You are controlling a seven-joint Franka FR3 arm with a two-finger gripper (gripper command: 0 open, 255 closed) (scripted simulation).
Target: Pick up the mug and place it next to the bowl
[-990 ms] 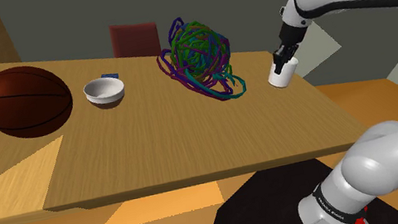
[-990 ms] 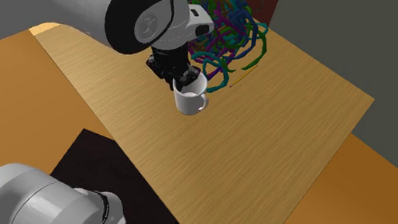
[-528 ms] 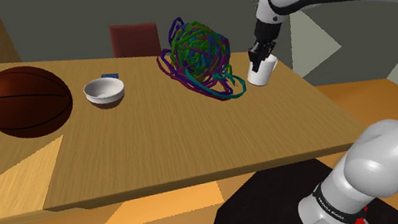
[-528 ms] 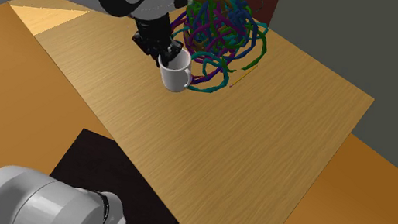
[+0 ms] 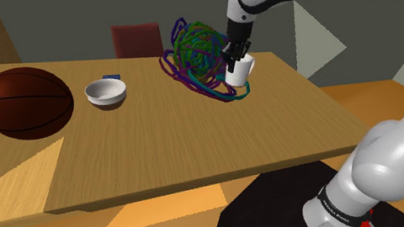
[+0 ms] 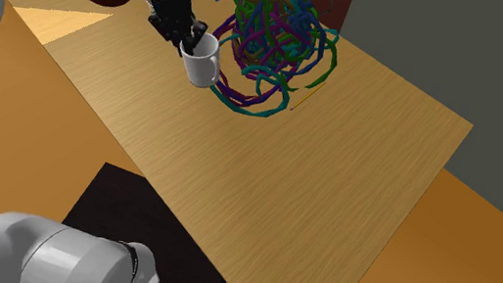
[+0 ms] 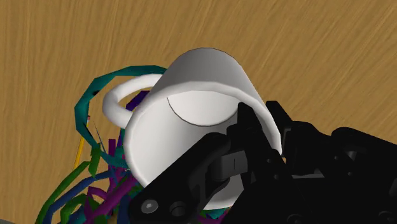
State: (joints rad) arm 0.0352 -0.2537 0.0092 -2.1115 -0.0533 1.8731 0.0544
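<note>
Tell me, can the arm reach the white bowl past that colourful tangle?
Probably yes. The black tool, clasping the white mug above the wooden table, hangs beside the multicoloured tangle of loops; the white bowl sits beyond it, but bare tabletop leaves a way round.

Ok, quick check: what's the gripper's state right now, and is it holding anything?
Gripper: closed, holding the white mug, fingers clasped on its rim.

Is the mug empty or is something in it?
Empty: the mug shows a bare white interior through its opening, apart from one finger of the gripper clasping its wall.
</note>
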